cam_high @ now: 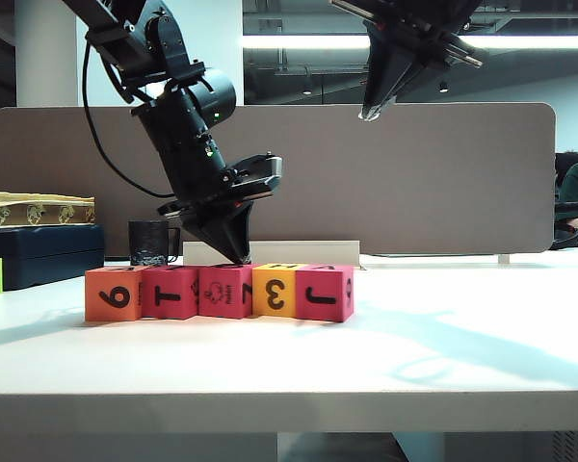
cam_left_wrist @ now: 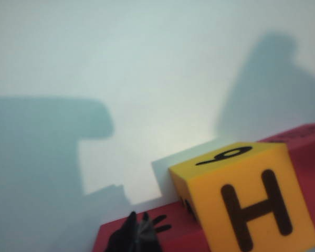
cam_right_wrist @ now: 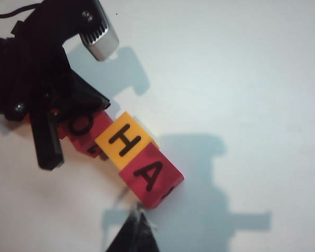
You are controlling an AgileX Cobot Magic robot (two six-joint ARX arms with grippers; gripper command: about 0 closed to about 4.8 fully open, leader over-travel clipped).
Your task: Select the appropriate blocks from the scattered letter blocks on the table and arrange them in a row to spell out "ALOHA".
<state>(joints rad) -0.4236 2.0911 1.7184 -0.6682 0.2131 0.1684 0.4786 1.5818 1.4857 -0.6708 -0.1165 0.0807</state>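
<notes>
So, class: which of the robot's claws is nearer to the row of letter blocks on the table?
Left. The left claw, shut, has its tip down at the top of the row of letter blocks; the right claw hangs high above, off to the right.

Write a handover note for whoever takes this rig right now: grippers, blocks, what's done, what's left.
Left gripper: shut, holding nothing, tip down on the third block in the row.
Right gripper: shut, empty, raised high above the table.
Letter blocks: five side by side in one row near the table's middle. The right wrist view shows O, H, A on top at one end.
Done: row formed.
Left: confirm the hidden A and L, retract the left arm.
</notes>
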